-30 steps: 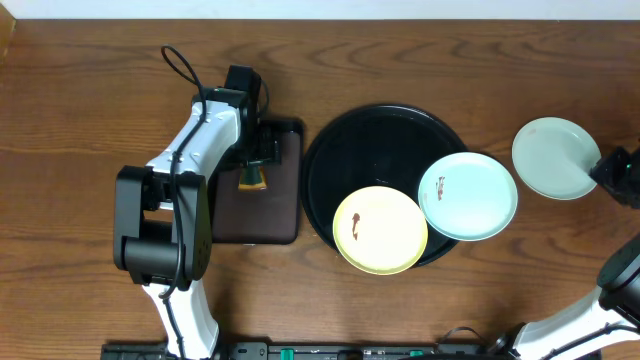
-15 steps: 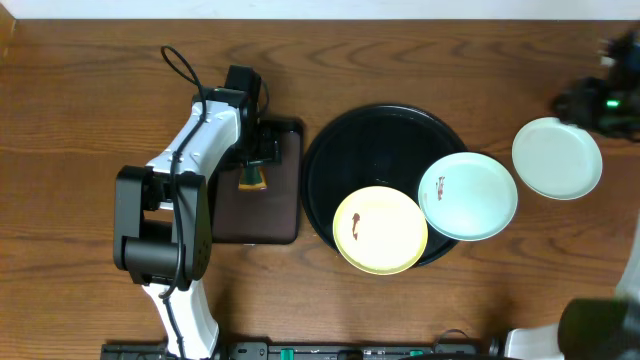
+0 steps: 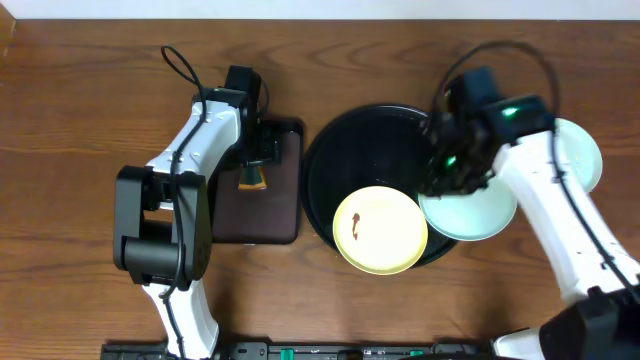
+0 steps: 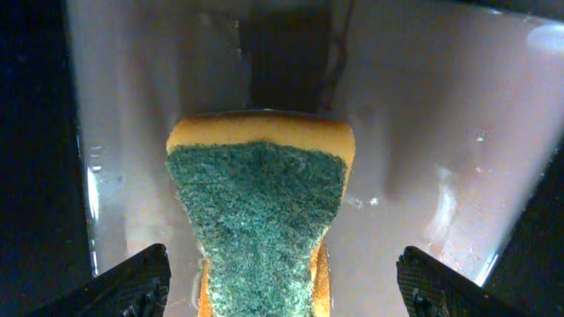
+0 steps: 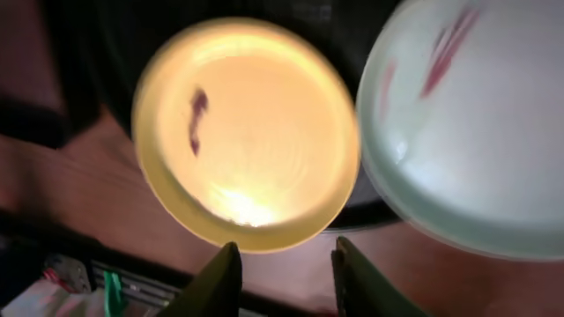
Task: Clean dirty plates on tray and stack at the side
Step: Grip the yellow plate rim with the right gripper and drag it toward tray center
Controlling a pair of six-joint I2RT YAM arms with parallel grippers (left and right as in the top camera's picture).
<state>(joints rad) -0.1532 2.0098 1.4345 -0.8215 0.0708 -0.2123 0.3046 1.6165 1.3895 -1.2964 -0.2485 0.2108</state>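
Yellow plate [image 3: 380, 230], mint plate [image 3: 485, 215] on black tray [image 3: 370, 150], sponge [image 4: 260, 220] in brown tray [image 3: 270, 215], left tool [image 4: 286, 273], right tool [image 5: 282, 269] open

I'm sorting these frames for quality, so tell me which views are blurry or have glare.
Right wrist: smeared all over, with a hot glare spot on the yellow plate. Left wrist: sponge sharp, edges dark. Overhead: mostly crisp, evenly lit, black tray faintly glossy.

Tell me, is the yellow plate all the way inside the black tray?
No, partly out. The yellow plate rests on the tray, but its lower edge juts past the tray's rim in the overhead view.
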